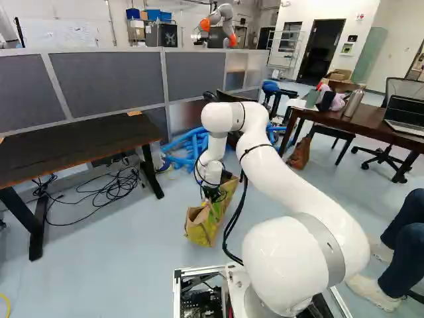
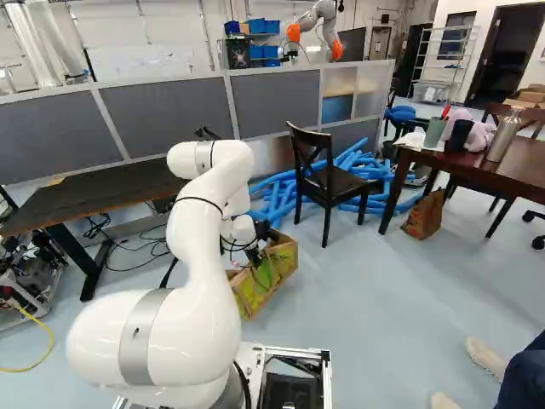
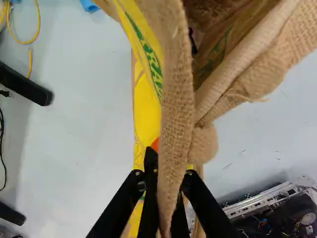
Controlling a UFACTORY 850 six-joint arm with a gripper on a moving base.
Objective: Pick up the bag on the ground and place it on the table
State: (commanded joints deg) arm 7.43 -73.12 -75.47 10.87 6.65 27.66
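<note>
A burlap bag with yellow-green sides (image 1: 201, 227) hangs tilted below my gripper (image 1: 212, 193); whether its bottom touches the floor I cannot tell. In the right base view the same bag (image 2: 274, 277) shows its open top. The wrist view has my gripper (image 3: 169, 166) shut on the bag's burlap handle (image 3: 176, 114), which runs between the two fingers and partly hides them. Ahead of them the bag's mouth gapes. A dark table (image 1: 73, 147) stands at the left of the left base view, and a brown table (image 2: 511, 173) at the right of the right base view.
A dark chair (image 2: 328, 183) and blue tubes (image 2: 277, 198) are beyond the bag. Cables (image 1: 109, 192) lie by the dark table. A brown bag (image 2: 424, 215) sits under the brown table, which bears cups and a bottle. Another robot (image 2: 319, 27) stands behind the partition.
</note>
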